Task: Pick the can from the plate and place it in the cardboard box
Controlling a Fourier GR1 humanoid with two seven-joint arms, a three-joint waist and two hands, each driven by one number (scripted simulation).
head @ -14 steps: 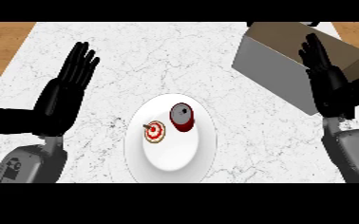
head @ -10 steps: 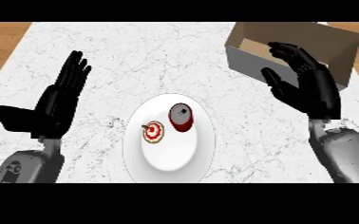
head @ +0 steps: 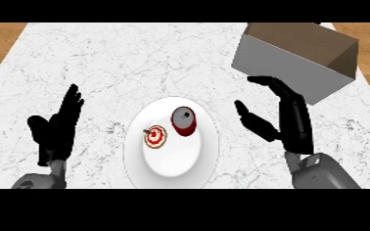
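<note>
A dark red can (head: pixel 184 121) with a grey top stands upright on the white plate (head: pixel 173 164), toward its 1 o'clock edge. The open cardboard box (head: pixel 289 63) sits tilted, well apart at the can's 2 o'clock.

Can (head: pixel 183 120) upright on plate (head: pixel 173 164); right hand (head: pixel 283 120) open beside plate; cardboard box (head: pixel 300 61) behind.

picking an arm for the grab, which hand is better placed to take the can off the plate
Right. The right hand is open beside the plate, on the can's side and near the cardboard box. The left hand is farther off.
</note>
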